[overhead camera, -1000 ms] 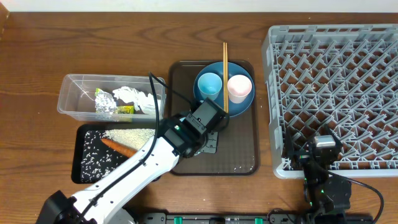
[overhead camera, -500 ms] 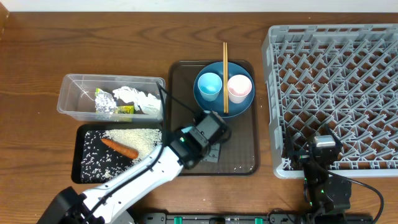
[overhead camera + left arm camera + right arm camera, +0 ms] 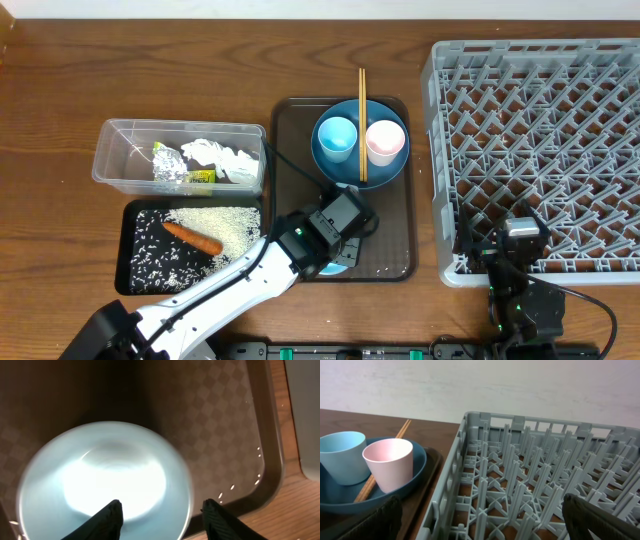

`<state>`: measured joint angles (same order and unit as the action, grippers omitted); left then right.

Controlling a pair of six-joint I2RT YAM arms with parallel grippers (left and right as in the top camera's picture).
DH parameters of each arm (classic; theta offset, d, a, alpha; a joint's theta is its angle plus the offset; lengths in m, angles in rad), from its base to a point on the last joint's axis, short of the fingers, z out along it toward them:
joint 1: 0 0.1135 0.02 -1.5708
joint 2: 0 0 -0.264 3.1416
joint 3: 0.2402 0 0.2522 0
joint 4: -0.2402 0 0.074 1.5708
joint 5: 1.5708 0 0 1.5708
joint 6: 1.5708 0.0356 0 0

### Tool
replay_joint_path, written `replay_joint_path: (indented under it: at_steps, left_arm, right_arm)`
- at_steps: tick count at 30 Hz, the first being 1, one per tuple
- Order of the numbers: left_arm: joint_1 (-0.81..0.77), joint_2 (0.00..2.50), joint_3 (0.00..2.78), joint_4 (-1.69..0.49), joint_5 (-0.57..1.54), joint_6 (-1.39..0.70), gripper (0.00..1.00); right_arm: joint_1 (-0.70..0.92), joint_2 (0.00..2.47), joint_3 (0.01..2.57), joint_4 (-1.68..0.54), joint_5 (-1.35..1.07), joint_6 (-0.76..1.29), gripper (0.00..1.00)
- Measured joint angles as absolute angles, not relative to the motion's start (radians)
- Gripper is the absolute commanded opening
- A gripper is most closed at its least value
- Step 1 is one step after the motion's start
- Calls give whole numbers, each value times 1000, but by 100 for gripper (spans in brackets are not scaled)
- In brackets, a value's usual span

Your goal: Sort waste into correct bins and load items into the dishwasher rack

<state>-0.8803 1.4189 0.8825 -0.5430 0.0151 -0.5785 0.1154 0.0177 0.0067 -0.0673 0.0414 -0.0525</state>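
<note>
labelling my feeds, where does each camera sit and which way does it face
Overhead: above the table, looking straight down on brown tray and dishwasher rack; left arm, right arm show.
Left wrist: on the left arm, looking down at the white bowl on the tray; left gripper open at bottom.
Right wrist: low beside the rack, facing across it toward the wall; right gripper in bottom corners.
Shared: overhead and right wrist both show the pink cup.

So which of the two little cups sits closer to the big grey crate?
The pale pink cup; the light blue cup stands beyond the wooden chopsticks, farther from the grey pegged crate.
</note>
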Motion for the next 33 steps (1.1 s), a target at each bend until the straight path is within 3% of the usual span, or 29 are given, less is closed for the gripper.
replay_joint_path:
  at_steps: [6,13,18,23,33]
  left_arm:
    - [-852,1333,935,-609,-7,-576,66]
    - [-740,1071,1059,-723,-183,-576,72]
    - [-640,944,1060,-817,-273,-570,86]
    - [-598,888,1060,-868,-305,-564,91]
    - [-597,900,1060,-871,-314,-561,94]
  right_arm:
    - [115,18,7,-67,41,-52,99]
    - [115,18,7,-67,41,-52,99]
    - [115,18,7,-67,41,-52,99]
    - [115,18,7,-67,41,-52,99]
    - [115,18,7,-67,41,-52,99]
